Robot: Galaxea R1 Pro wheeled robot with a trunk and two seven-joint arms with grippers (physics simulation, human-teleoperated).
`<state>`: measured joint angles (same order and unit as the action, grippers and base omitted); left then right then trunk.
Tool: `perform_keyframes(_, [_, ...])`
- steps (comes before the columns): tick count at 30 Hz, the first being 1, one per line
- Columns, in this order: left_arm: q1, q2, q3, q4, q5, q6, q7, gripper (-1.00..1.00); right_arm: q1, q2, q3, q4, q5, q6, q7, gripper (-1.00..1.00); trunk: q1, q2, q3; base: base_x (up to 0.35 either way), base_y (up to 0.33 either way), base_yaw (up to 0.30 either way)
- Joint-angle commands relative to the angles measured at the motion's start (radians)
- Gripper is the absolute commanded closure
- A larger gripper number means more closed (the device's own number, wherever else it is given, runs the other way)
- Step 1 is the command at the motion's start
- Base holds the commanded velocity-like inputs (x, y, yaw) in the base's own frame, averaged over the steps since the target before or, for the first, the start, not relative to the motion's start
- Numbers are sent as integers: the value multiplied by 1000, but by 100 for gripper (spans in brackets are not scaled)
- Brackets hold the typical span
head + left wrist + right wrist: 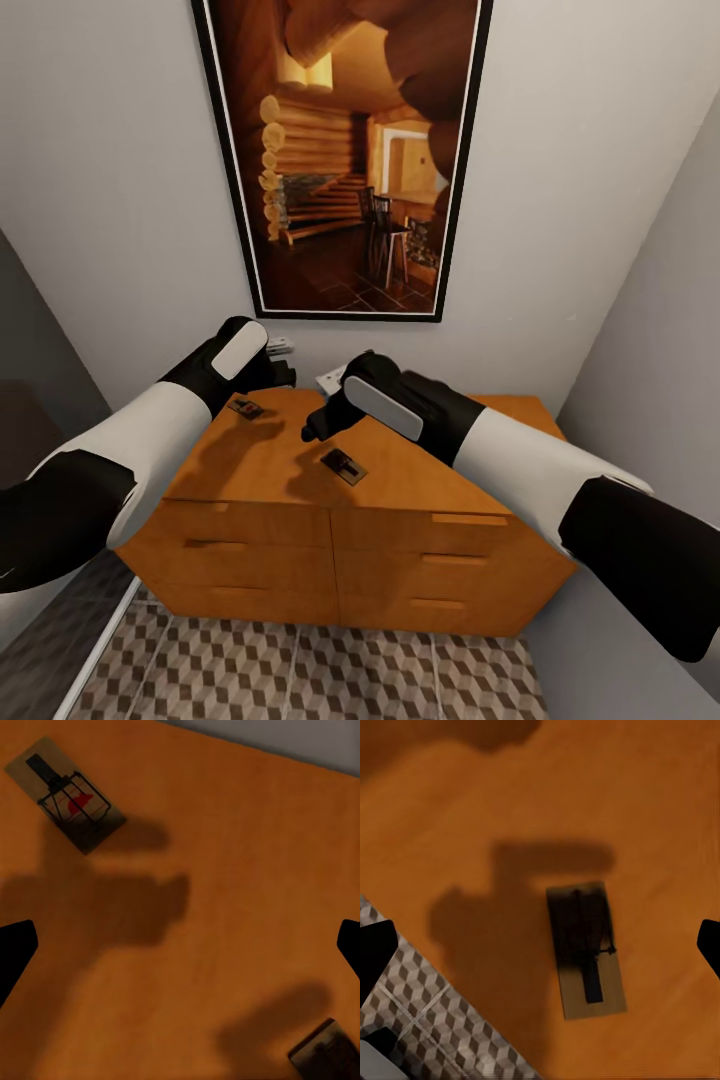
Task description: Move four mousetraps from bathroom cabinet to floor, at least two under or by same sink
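Both grippers hang over the cabinet [300, 470] top with their fingers wide apart and nothing in them: the left gripper [180, 945] and the right gripper [540, 945]. One mousetrap [585, 949] lies flat under the right one. Another mousetrap [66, 793] lies near the left one, and the bathroom floor [300, 670] is below.

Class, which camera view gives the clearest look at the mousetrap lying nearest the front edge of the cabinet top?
The right wrist view: the mousetrap sits near mid-picture, whole, its board and metal bar plain. In the head view it is small, on the cabinet below the right gripper. In the left wrist view a trap is cut by the corner, likely the same one.
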<state>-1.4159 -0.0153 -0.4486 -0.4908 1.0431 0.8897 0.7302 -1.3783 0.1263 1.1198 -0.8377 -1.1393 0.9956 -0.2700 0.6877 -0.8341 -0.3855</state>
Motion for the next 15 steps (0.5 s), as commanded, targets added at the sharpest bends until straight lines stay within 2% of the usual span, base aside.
perform_keyframes(1, [0, 0, 0, 0, 0, 0, 0, -100, 2, 0, 0, 2, 0, 0, 0, -100, 0, 0, 0, 0, 0, 0])
perform_keyframes(15, [0, 0, 0, 1, 0, 0, 0, -100, 29, -17, -1, 59, 5, -5, 2, -100, 0, 0, 0, 0, 0, 0])
